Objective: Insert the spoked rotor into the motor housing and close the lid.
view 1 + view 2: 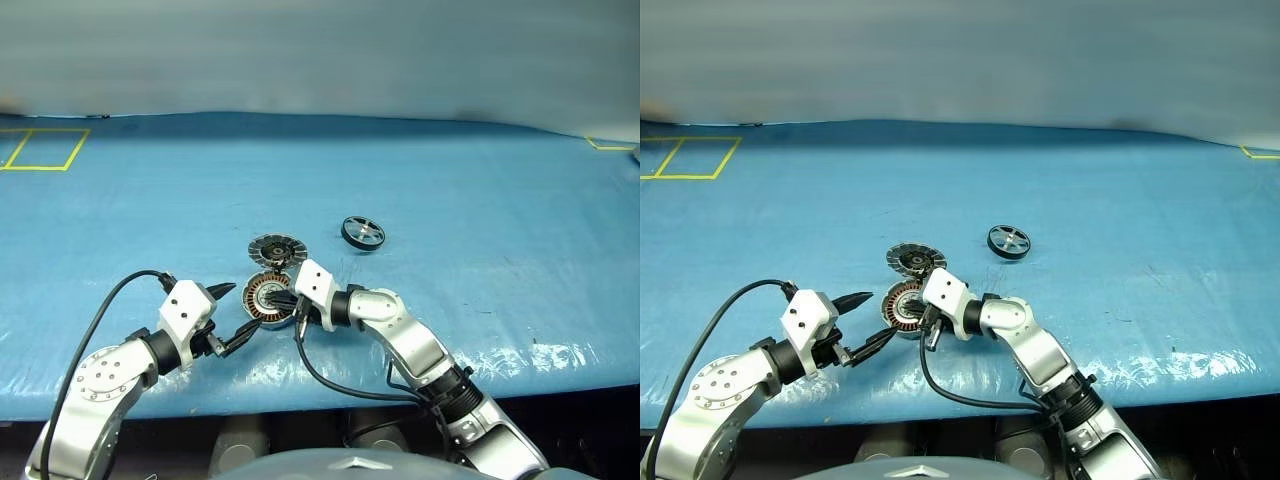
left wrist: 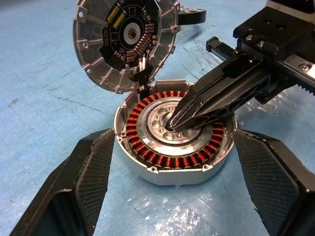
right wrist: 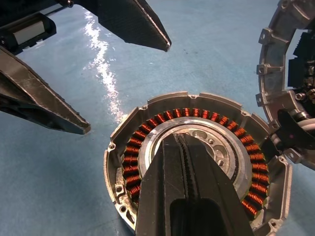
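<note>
Left gripper (image 1: pixel 228 315): wide open beside the housing (image 1: pixel 268 300); your closing could nudge it.
Right gripper (image 2: pixel 175 122): shut, tip in the hub; lifting may drag the housing.
Lid (image 1: pixel 276 248): open, hinged behind; it could drop early.
Rotor (image 1: pixel 362 232): well apart on the worktop (image 1: pixel 500 210), unfetched.

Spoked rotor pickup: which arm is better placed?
Right, tentatively. The spoked rotor lies toward the robot's right. The right gripper is shut, tips on the motor housing hub; the left gripper stands open, flanking the housing.
</note>
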Robot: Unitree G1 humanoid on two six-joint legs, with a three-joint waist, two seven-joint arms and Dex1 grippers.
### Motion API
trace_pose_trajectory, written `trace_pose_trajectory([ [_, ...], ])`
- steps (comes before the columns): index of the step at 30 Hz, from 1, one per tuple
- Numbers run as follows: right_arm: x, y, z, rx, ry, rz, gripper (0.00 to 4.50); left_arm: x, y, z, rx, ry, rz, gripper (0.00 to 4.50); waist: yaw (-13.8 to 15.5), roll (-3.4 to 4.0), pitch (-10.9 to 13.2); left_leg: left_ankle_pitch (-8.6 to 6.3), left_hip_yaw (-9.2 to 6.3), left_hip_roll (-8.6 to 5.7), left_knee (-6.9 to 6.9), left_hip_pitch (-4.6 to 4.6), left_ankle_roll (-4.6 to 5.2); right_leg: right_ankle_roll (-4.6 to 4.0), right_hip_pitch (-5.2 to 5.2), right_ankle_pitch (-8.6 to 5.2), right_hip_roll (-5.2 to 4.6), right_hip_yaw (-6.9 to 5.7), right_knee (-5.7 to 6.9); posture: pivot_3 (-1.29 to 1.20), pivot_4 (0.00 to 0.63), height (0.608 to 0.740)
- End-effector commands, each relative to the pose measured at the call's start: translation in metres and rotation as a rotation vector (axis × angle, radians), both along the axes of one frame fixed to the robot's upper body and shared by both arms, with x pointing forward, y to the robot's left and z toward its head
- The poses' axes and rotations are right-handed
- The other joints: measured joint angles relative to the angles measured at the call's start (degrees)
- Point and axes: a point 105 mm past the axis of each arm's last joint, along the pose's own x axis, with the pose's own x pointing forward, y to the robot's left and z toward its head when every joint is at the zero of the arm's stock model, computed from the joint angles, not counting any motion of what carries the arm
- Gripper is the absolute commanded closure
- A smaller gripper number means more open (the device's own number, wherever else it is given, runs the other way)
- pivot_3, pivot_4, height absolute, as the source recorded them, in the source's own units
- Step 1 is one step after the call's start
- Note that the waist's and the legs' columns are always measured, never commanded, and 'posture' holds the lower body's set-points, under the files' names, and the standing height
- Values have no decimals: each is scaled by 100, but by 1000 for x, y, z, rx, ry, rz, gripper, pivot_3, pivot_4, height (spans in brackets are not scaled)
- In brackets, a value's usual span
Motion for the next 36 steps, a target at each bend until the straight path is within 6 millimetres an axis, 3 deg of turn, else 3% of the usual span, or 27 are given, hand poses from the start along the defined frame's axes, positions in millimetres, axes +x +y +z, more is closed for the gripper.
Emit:
trace_pose_trajectory([
  [1,6,3,26,130,-10,-30,4461,0,-1,6,4,-29,-8,402,-3,0,0,0,0,1,0,-1,0,1,0,1,1,0,0,0,150,740],
  [8,13,2,23,103,-38,-68,4461,0,-1,6,7,-29,-8,402,-1,0,0,3,-2,1,0,0,-5,8,-1,12,10,1,0,0,150,740],
  [21,-2,3,22,90,0,51,4461,2,3,8,8,-38,6,402,-1,0,0,4,-1,1,0,0,-6,6,-2,12,13,2,0,0,150,740],
  [30,-4,4,6,9,-24,56,4461,0,3,7,5,-29,8,402,-3,0,0,4,-1,1,-1,0,-8,4,-2,14,19,3,0,0,150,740],
  [36,6,4,2,-14,-50,-13,4461,0,2,6,5,-29,6,402,-2,0,0,5,-1,2,1,0,-9,-3,-2,10,19,4,0,0,150,740],
])
